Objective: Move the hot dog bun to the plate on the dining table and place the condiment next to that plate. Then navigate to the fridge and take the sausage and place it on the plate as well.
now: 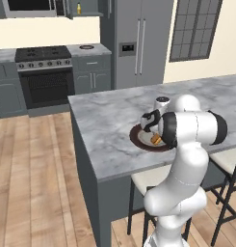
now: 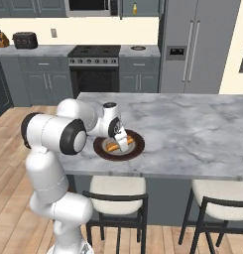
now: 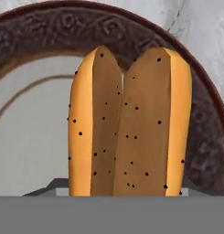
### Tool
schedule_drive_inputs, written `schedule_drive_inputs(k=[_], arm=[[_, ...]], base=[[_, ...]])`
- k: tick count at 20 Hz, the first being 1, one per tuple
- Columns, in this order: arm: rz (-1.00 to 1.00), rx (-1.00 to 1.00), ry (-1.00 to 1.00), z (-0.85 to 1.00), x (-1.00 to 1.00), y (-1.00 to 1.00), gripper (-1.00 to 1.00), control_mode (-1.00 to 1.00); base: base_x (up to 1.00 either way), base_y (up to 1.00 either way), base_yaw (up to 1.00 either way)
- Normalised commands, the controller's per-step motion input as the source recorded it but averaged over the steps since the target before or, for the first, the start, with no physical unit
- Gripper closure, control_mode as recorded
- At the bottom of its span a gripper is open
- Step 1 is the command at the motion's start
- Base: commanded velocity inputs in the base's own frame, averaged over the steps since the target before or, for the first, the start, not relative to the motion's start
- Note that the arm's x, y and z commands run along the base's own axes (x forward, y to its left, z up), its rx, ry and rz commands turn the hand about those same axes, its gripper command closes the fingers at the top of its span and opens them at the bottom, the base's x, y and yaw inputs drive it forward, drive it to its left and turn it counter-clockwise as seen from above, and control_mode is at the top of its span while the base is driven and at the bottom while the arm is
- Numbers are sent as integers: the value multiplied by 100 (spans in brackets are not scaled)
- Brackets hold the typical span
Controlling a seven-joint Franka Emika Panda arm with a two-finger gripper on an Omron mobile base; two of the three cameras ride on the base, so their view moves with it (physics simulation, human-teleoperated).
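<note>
Soft, even light fills the kitchen, with no glare. Faint shade sits under the marble counter (image 1: 114,120). Everything looks slightly soft and pixelated.

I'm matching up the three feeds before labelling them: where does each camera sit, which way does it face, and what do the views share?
Left base view: behind the arm's left, looking over the marble table; white arm at lower right.
Right base view: behind its right, facing table, stove and fridge; arm at lower left.
Hand view: on the hand, looking down onto the hot dog bun.
Shared: the bun on the plate, under the gripper.
</note>
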Motion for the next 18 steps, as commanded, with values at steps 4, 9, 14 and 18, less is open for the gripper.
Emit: schedule_drive_inputs(k=[4, 9, 14, 18], arm=[[0, 0, -11, -1, 0, -2, -100, -100], [0, 0, -8, 2, -3, 0, -100, -100], [1, -1, -10, 35, -28, 0, -100, -100], [5, 0, -11, 61, -51, 0, -100, -100]], base=[[0, 0, 0], [0, 0, 0], [0, 0, 0], [0, 0, 0]])
